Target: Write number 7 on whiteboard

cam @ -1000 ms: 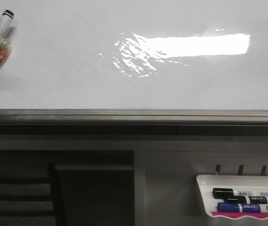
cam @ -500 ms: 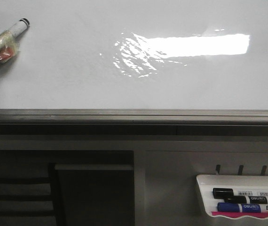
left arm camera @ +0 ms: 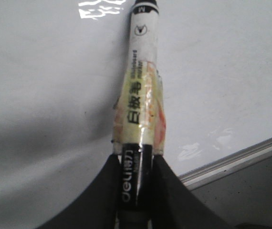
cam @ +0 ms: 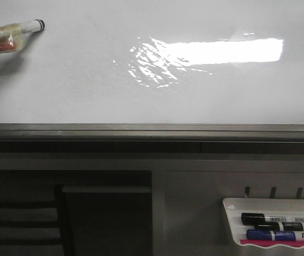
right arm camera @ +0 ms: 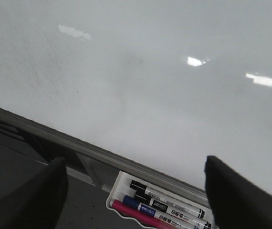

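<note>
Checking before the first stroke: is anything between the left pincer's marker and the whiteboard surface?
Nothing visible. The marker, shut in the left pincer, points over bare whiteboard; the spare markers lie in the tray below the board's edge rail.

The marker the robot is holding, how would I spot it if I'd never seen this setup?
Start at the large glossy white whiteboard and go to its far left corner. There the dark left tool grips a white marker with a black cap. Yellowish tape wraps its middle, unlike the untaped pens in the small white tray below the board's right end.
</note>
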Motion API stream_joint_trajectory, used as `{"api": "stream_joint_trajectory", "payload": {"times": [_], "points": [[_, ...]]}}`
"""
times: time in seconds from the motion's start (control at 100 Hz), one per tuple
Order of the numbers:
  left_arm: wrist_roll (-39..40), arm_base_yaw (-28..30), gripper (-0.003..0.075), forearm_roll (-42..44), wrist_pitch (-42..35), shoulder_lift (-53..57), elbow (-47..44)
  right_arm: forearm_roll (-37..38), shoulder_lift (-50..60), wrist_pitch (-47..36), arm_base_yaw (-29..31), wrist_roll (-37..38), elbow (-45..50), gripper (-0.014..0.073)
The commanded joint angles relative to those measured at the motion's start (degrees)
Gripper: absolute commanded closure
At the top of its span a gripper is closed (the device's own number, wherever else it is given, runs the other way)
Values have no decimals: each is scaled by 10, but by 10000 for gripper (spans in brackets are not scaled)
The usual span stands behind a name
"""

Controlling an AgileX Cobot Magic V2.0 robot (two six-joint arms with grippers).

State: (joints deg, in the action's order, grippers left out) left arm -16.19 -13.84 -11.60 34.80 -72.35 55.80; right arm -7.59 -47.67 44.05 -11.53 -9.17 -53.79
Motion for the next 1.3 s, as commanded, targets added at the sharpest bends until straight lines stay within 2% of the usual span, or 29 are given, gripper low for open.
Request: {"api": "stream_joint_trajectory", "payload": {"times": [0.0, 0.08, 0.22, 0.38, 0.45, 0.58, 0.73, 0.88, 0.93, 1.01, 1.29], "points": [[0, -5, 609, -8, -28, 18, 20, -3, -21, -45, -9, -15, -19, 73], [-1, -5, 638, -8, -28, 18, 20, -5, -39, -50, -14, -19, -19, 73], [-1, -5, 742, -8, -28, 18, 20, -5, -56, -55, -15, -19, -19, 73], [-2, -11, 741, -22, -22, 32, 20, -9, -58, -57, -15, -32, -19, 73], [-30, -26, 741, -22, -13, 49, 20, -21, -58, -48, -15, -51, -19, 73], [-108, -76, 741, -23, 34, 73, 20, -106, -60, -9, -15, -139, -19, 73], [-218, -148, 741, -66, 112, 75, 20, -215, -60, 55, -15, -293, -19, 73], [-311, -232, 741, -130, 117, 75, 20, -342, -60, 127, -15, -453, -19, 73], [-323, -257, 741, -140, 117, 75, 20, -381, -60, 148, -15, -493, -19, 73], [-331, -293, 741, -150, 103, 75, 20, -406, -60, 158, -15, -534, -19, 73], [-331, -386, 741, -167, 25, 75, 20, -480, -60, 169, -15, -616, -19, 73]]}}
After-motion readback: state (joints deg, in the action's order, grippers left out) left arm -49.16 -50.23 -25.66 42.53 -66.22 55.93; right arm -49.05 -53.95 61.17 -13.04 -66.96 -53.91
